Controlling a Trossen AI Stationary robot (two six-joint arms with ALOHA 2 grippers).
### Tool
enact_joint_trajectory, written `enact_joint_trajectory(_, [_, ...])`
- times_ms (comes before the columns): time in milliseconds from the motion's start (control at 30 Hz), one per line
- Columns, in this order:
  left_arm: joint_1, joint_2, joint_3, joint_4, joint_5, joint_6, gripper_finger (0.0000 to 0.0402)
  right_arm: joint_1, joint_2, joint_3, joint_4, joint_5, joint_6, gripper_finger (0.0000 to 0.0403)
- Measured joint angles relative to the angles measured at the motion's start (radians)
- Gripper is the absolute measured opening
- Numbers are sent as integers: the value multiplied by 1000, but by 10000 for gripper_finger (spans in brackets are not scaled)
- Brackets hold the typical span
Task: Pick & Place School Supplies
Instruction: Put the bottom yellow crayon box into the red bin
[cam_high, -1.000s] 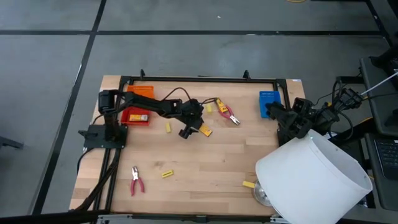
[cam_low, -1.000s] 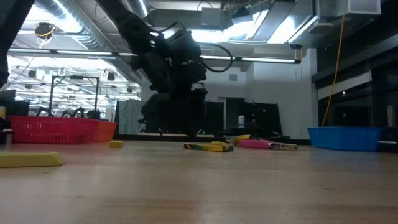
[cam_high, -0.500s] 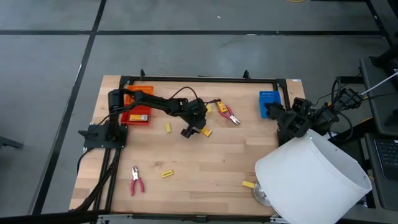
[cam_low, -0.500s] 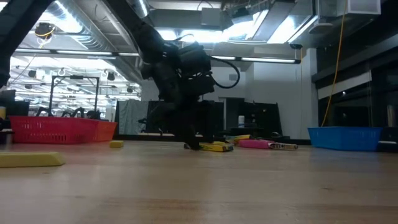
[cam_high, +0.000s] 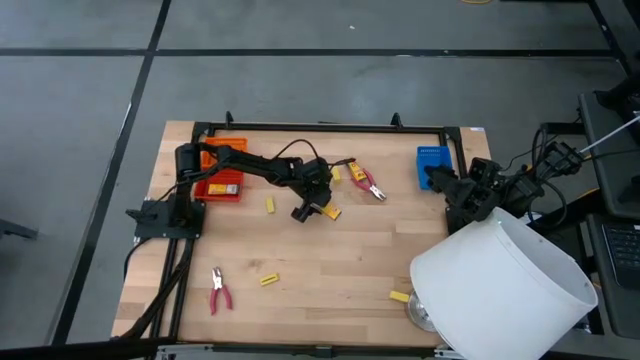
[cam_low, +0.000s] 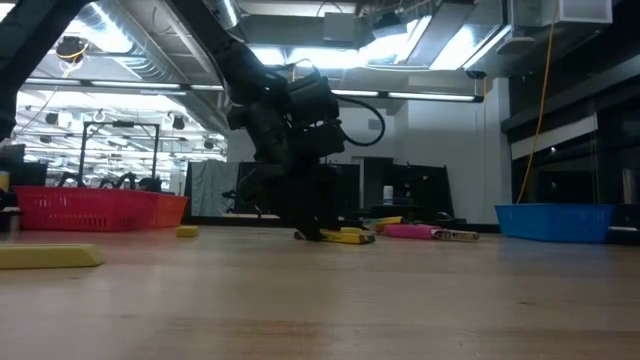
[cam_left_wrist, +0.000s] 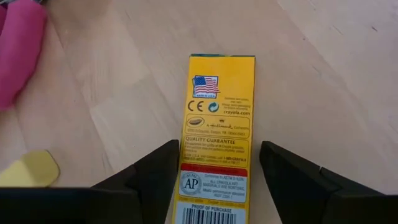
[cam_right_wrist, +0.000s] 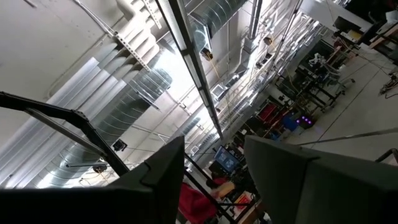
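Note:
A yellow crayon pack (cam_left_wrist: 217, 124) with dark print lies flat on the table, right of centre-left in the high view (cam_high: 329, 211). My left gripper (cam_left_wrist: 219, 155) is open and low over it (cam_high: 312, 207), one finger beside each long side of the pack's barcode end. In the low view its fingertips (cam_low: 312, 230) reach the tabletop beside the pack (cam_low: 346, 236). My right gripper (cam_right_wrist: 214, 146) is open, points at the ceiling and waits by the blue tray (cam_high: 433, 165). Red-handled pliers (cam_high: 370, 185) lie just beyond the pack; a second pair (cam_high: 218, 292) lies near the front left. My left gripper comes from above, pointing down, with a finger (cam_left_wrist: 158, 171) along each long side of the pack's barcode end (cam_left_wrist: 211, 199). I cannot tell whether the fingers touch it. The pack lies flat on the table.
The red tray (cam_high: 210, 188) holds another yellow pack, with an orange tray (cam_high: 229, 147) behind it. Small yellow blocks (cam_high: 270, 205) (cam_high: 268, 279) (cam_high: 400, 296) are scattered about. A big white cylinder (cam_high: 505, 285) covers the front right corner. A pink handle (cam_left_wrist: 18, 50) and a yellow block (cam_left_wrist: 31, 169) lie near the pack.
My left gripper has come down from above the table and moved slightly toward the table's right, until its fingers stand around the crayon pack at table level. Over the last half second it has kept still. The pack has not moved.

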Motion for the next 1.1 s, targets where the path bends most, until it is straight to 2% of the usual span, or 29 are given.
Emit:
enact_joint_trajectory(533, [21, -7, -3, -18, -3, -144, 181, 0, 9, 0, 1, -7, 21, 173])
enact_joint_trajectory(800, [69, -33, -5, -25, -67, -300, 179, 0, 11, 1, 0, -14, 21, 173])
enact_joint_trajectory(933, [110, -64, -3, -75, -62, -364, 178, 0, 17, 1, 4, -20, 22, 173])
enact_joint_trajectory(1100, [151, -107, -4, -191, -40, -352, 178, 0, 30, 1, 31, -36, 20, 173])
